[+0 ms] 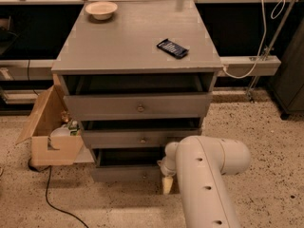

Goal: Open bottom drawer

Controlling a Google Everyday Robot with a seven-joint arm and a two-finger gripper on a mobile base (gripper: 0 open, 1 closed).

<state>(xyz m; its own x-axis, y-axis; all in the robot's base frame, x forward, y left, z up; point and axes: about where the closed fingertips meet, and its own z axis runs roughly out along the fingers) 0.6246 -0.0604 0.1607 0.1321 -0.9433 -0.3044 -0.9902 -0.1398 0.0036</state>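
The bottom drawer (124,174) stands a little way out, with a dark gap above its front; most of the pull looks still to do. The gripper (167,180) hangs over the right end of that front. The arm (204,184) hides most of it, but it is spread wide; I cannot tell whether it is touching the drawer.

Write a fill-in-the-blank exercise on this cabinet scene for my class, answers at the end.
The cabinet has ___ drawers.
The bowl sits on the cabinet's ___.
The gripper hangs at the front of the bottom drawer, the ___ of the three.
The cardboard box stands on the ___ beside the cabinet.
Answers: three; top; lowest; floor.
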